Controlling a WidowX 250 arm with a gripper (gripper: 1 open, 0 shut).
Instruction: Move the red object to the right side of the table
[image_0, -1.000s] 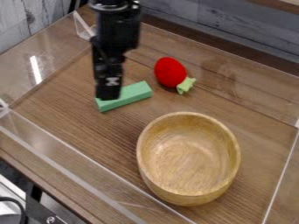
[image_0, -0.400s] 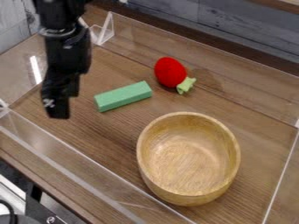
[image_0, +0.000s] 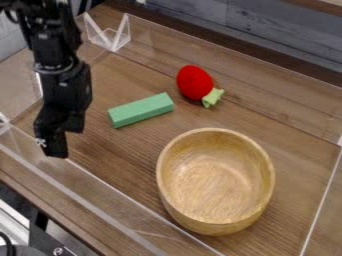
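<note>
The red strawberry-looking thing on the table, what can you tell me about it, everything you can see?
The red object is a small, rounded, matte toy, bright red like felt, with a pale green leafy end pointing right toward the viewer. It lies on its side on the wooden table, behind the wooden bowl and right of the green block, touching neither. Nothing holds it; the gripper hangs far off to the left.

Black robot arm, matte and blocky

The arm (image_0: 54, 60) is black all over, built of chunky stacked segments; its gripper (image_0: 54, 140) ends in narrow dark jaws with small pale markings near the tip.
</note>
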